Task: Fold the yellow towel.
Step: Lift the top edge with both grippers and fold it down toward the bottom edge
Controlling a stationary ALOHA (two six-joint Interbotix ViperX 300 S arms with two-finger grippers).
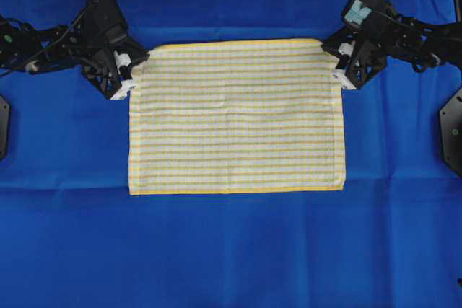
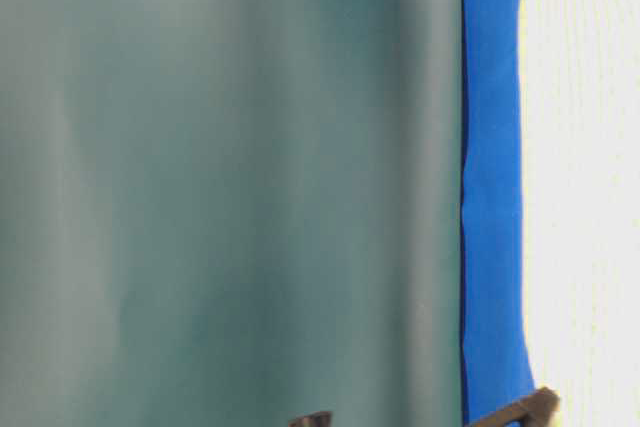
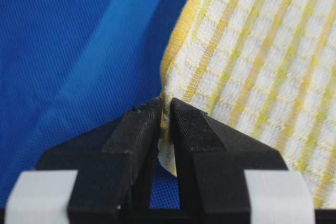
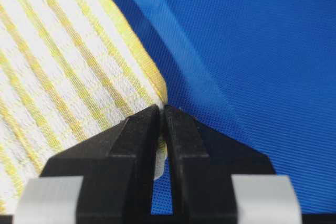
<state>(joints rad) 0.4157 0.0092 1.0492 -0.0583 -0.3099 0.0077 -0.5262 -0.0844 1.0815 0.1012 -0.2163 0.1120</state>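
Left wrist view: jaws of left gripper [image 3: 164,109] pinched nearly together on a corner of the yellow towel [image 3: 252,66], hem caught between the black fingertips [image 3: 137,124], cloth lifted slightly off the blue table cloth [image 3: 68,51] right at the pinch. Small flap of towel hanging below the tips, blue visible through the narrow gap lower down.

Right wrist view: jaws of right gripper [image 4: 163,109] likewise closed tight on the opposite corner of yellow towel [image 4: 58,66], yellow hem running up to the tips, blue table cloth [image 4: 252,51] filling the right side. White tape bands on both finger bases.

Overhead view: left gripper [image 1: 130,73] at far-left corner of yellow towel [image 1: 237,117], right gripper [image 1: 341,63] at far-right corner, both arms reaching in from the sides, angled toward the middle. Towel spread flat and unfolded, roughly centred on the desk, long edges running left to right, near edge straight with yellow hem, far corners slightly puckered at the grips. Blue table cloth [image 1: 231,250] covering the whole desk, a faint crease line running across just beyond the towel's near edge.

Table-level view: turned sideways, mostly grey-green backdrop [image 2: 230,187], strip of blue cloth [image 2: 492,187], washed-out towel [image 2: 585,187] at the right edge; dark gripper parts at top and bottom, too cropped to read.
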